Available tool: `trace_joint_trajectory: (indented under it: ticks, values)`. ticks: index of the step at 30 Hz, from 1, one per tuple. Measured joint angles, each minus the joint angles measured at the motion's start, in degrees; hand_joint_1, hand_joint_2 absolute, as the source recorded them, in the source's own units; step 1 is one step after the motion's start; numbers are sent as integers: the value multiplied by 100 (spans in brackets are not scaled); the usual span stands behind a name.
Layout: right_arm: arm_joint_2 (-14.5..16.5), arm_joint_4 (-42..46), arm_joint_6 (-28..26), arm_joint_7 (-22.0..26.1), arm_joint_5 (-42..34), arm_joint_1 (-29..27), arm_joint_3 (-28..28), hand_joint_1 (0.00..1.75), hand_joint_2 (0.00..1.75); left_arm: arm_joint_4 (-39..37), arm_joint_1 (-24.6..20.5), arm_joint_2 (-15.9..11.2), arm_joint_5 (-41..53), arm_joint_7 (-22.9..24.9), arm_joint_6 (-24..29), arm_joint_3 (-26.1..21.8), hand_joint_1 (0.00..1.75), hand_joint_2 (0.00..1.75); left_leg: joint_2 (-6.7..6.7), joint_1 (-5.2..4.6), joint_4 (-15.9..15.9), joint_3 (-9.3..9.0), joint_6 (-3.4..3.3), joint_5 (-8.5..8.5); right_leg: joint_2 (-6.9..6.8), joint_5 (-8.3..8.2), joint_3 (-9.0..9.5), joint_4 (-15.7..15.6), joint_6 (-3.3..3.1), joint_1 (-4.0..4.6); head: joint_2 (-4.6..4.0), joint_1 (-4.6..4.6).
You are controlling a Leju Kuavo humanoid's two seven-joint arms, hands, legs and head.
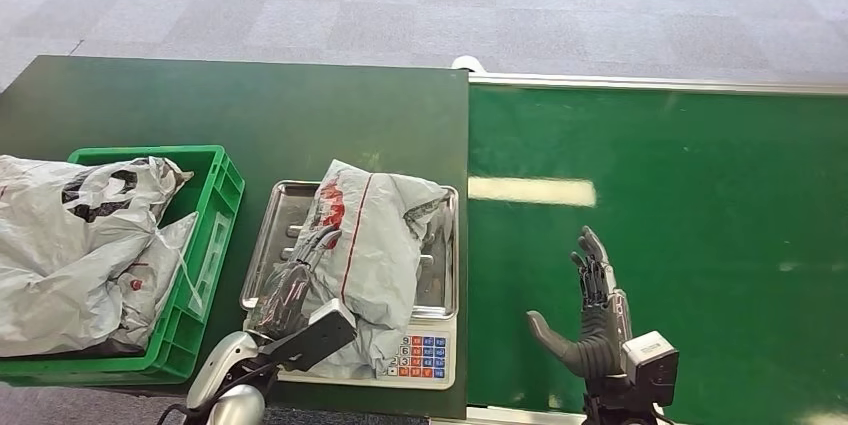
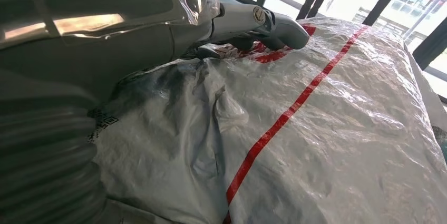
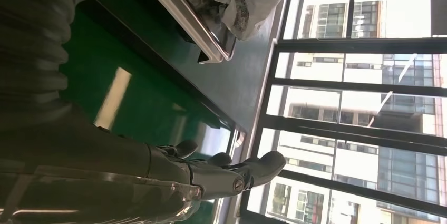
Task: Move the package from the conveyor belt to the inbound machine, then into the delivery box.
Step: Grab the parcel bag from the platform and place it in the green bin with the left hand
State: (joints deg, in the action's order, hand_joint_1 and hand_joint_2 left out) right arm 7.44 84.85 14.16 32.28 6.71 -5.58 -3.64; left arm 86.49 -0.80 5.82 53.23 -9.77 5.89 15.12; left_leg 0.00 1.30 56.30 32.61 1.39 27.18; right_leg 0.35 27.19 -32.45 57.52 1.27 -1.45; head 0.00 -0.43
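A grey plastic package (image 1: pixel 385 245) with a red stripe lies crumpled on the steel tray (image 1: pixel 262 235) of the inbound scale, whose keypad (image 1: pixel 425 355) faces me. My left hand (image 1: pixel 290 290) lies stretched along the package's left side, fingers straight and touching the wrap. Up close, the fingers of my left hand (image 2: pixel 263 23) rest on the package (image 2: pixel 327 129); the thumb is mostly hidden. My right hand (image 1: pixel 595 320) hovers open, fingers spread, above the green conveyor belt (image 1: pixel 680 225), holding nothing. In the right wrist view, my right hand (image 3: pixel 221 171) has spread fingers, with the tray (image 3: pixel 184 21) beyond it.
A green delivery box (image 1: pixel 215 215) stands left of the scale, stuffed with several grey bags (image 1: pixel 70 245). Scale and box sit on a dark green table (image 1: pixel 250 105). The belt carries nothing to the right. Grey carpet lies beyond.
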Motion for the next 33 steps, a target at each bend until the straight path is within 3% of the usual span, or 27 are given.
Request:
trace_joint_trajectory:
  ticks: [14,19,33]
  values:
    - [33,-57,-26,-35,46,24,56,0,175,-375,-267,-105,58,12,-327,214,1,175,-37,-2,-1,-52,-3,-4,-32,4,58,-2,5,-2,0,-1]
    - [34,-57,-48,-38,50,24,66,0,175,-476,-311,-126,69,7,-385,286,21,175,-39,-3,-1,-57,-5,-7,-33,4,65,-2,5,-3,0,-1]
    - [61,-57,-48,-52,70,24,75,0,175,-635,-402,-157,163,8,-479,424,21,175,-48,-5,-2,-71,-6,-9,-37,4,88,-3,5,-4,0,0]
